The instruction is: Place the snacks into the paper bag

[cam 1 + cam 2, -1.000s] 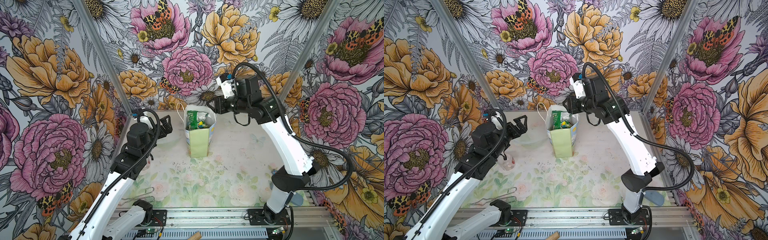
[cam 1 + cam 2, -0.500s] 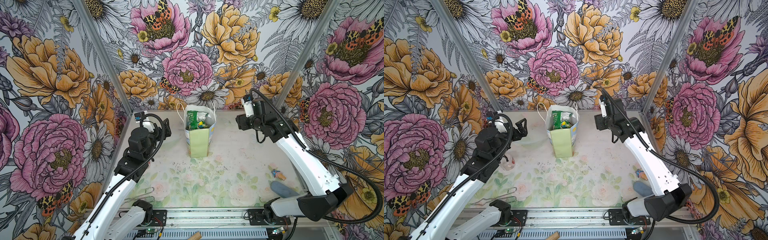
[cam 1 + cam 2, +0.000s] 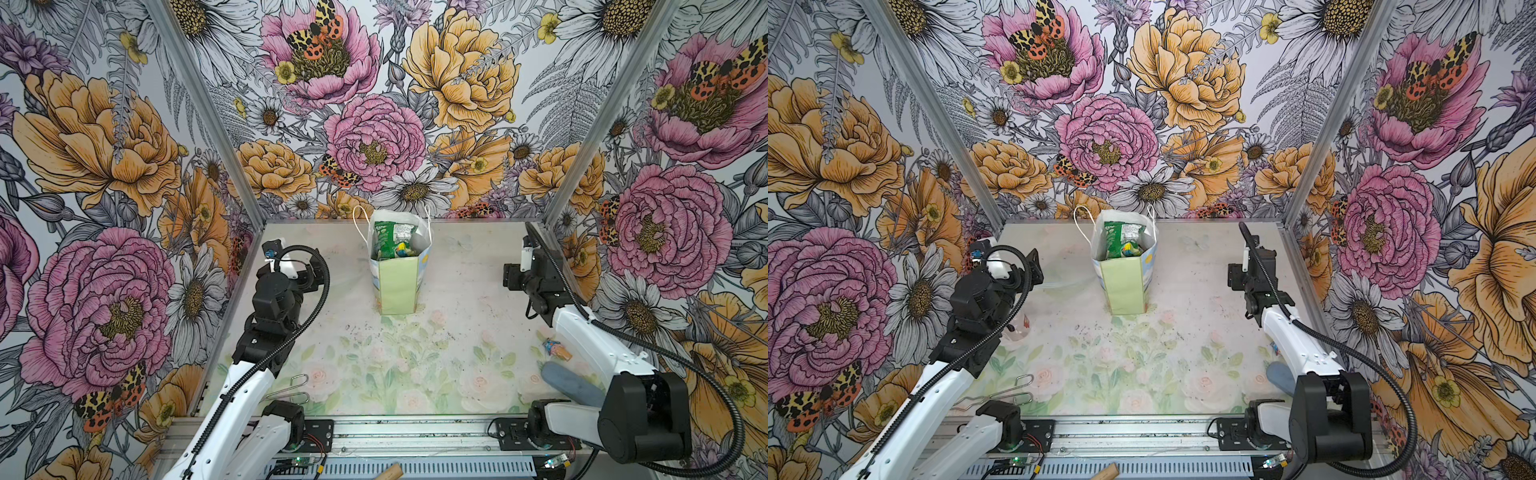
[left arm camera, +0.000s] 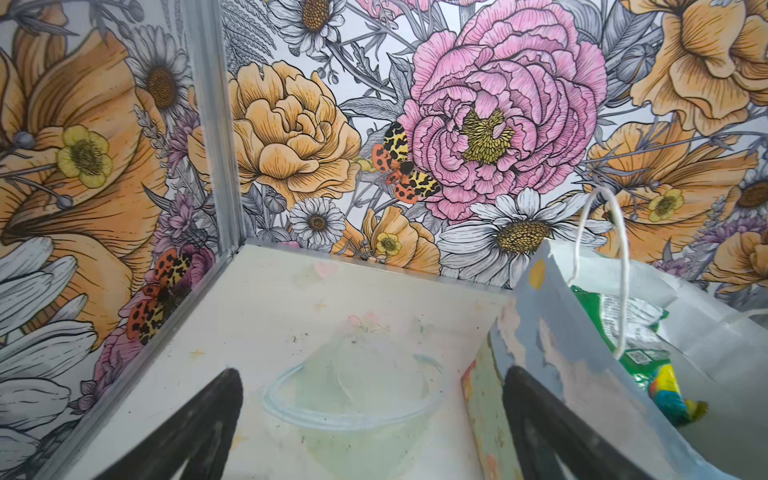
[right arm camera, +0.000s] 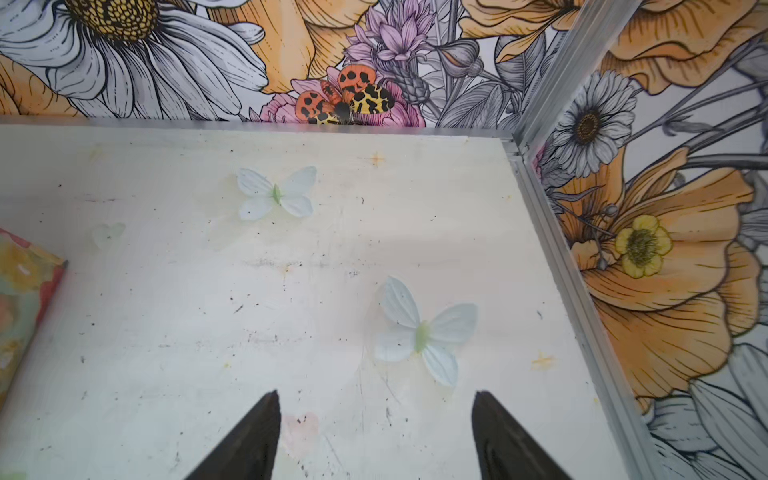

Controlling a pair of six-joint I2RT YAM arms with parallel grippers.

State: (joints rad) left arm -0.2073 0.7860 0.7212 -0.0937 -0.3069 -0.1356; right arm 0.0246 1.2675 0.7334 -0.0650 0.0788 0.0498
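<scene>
floral table (image 3: 457, 286), paper bag (image 3: 397, 291) upright, wrapped candy (image 3: 557, 348), blue-grey oval (image 3: 569, 380), wire clip (image 3: 291, 388)

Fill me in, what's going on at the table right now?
Nothing is held: the left gripper and right gripper both hang open and empty on either side of the upright paper bag. A green packet and a blue-yellow wrapper sit in it. One small wrapped candy lies on the table beside the right arm, not yet bagged.
</scene>
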